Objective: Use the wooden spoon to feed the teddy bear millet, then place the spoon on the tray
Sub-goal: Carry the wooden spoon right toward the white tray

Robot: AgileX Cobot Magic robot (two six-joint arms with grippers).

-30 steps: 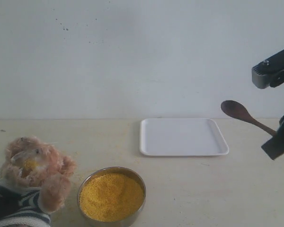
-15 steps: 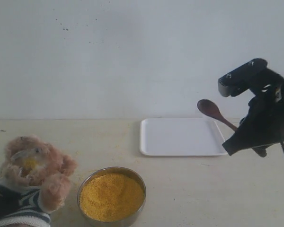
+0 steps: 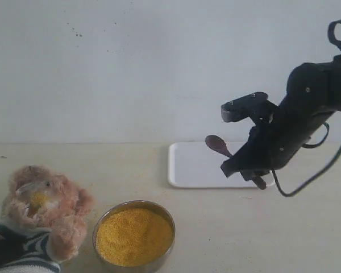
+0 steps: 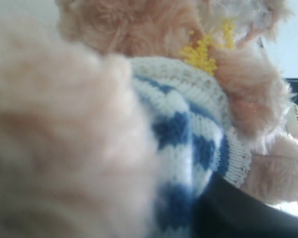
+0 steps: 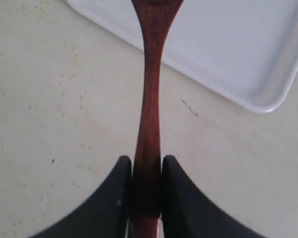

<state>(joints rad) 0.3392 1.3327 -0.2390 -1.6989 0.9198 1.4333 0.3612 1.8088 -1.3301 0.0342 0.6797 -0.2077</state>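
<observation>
wooden spoon [image 3: 216, 144]: handle pinched tight in right end effector [image 5: 146, 161], bowl above tray [image 3: 196, 170], not yet laid down. teddy bear [image 3: 42, 199]: millet [image 4: 203, 52] on muzzle, feeding judged done. left end effector: cannot tell.

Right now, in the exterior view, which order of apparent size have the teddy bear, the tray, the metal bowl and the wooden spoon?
1. teddy bear, largest, though close and cut by the frame.
2. tray and metal bowl: about alike; the bowl is nearer, so unsure.
3. wooden spoon, smallest.

Teddy bear [image 3: 42, 210] left of millet [image 3: 134, 236]; tray [image 3: 187, 165] behind, right
</observation>
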